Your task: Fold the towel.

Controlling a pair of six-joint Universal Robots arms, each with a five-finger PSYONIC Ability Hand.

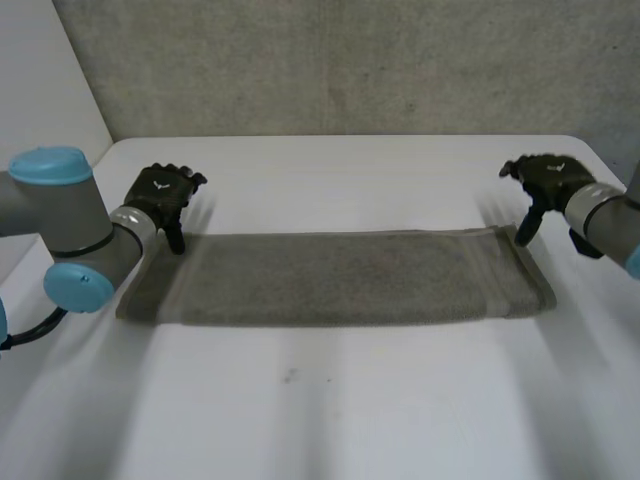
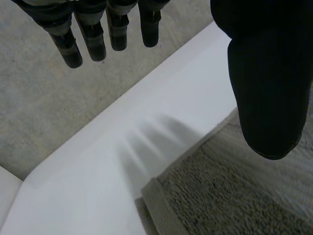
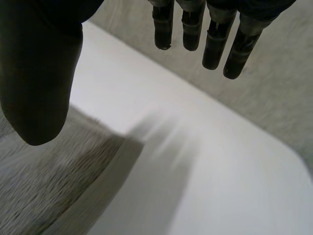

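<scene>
Lying flat across the white tabletop (image 1: pixel 330 420) in the head view, the towel (image 1: pixel 340 280) is a long grey-green strip that runs from left to right, w/ a stitched band near its right end. The left robot hand (image 1: pixel 160 192) hangs over the far left corner of the towel, its thumb pointing down to the far edge. The right robot hand (image 1: pixel 548 180) hangs the same way over the far right corner. The 2 robot hands are spread wide and hold nothing. Whether the thumb tips touch the cloth, I cannot tell. A grey wall (image 1: pixel 350 60) stands behind the tabletop.

Left wrist view: the left robot hand (image 2: pixel 264 88) has straight fingers, well apart from the thick thumb, w/ nothing btw them. The towel (image 2: pixel 225 200) lies under the thumb, and its hemmed corner is below the palm. The fingers are over bare tabletop (image 2: pixel 161 112), beyond the towel's edge.

Right wrist view: the right robot hand (image 3: pixel 39 78) is also wide, fingers straight and far from the thumb, gripping nothing. The towel (image 3: pixel 44 196) lies under the thumb w/ 1 corner below the palm, and the fingers are over bare tabletop (image 3: pixel 225 176).
</scene>
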